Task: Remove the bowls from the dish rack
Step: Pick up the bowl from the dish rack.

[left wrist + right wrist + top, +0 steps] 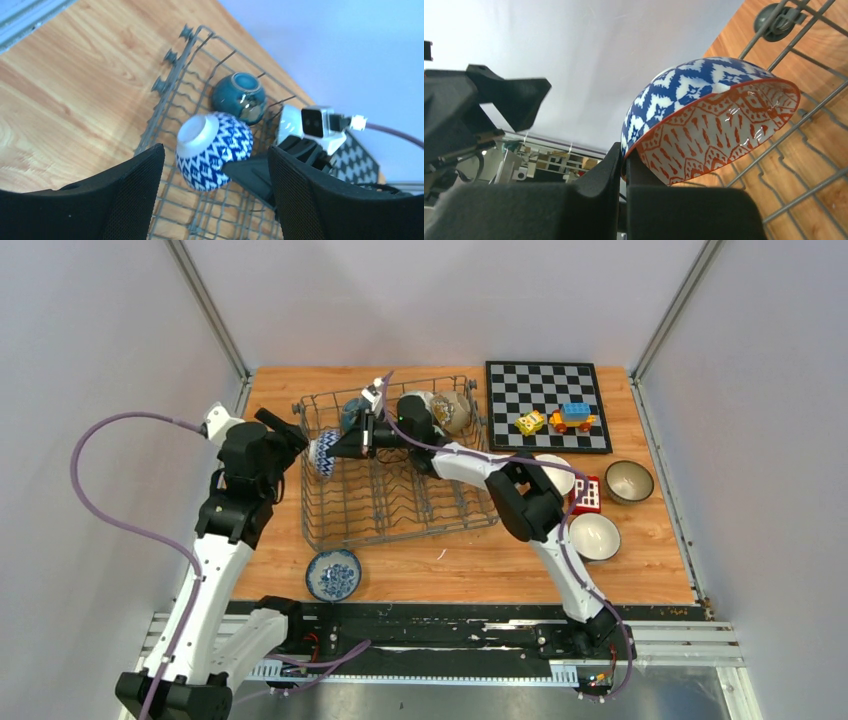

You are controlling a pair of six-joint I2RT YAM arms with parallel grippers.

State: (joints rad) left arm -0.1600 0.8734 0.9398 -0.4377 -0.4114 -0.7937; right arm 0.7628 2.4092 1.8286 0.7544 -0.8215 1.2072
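Note:
A blue-and-white bowl point(322, 456) with an orange-patterned inside point(714, 120) hangs tilted over the left end of the dish rack point(400, 510). My right gripper point(342, 446) is shut on its rim, and in the right wrist view point(625, 155) the jaws pinch the rim's edge. My left gripper point(290, 435) stands open just left of it. From the left wrist, the bowl point(214, 150) shows ahead between the spread fingers point(135, 185), untouched. A dark teal bowl point(239, 97) and a beige-brown bowl point(452, 412) sit in the rack's far row.
A blue patterned bowl point(333, 574) lies on the table in front of the rack. Three bowls point(594, 536) point(629, 480) point(553, 470) stand at the right beside a red block. The chessboard point(545, 390) with toy blocks point(560, 420) is at the back right.

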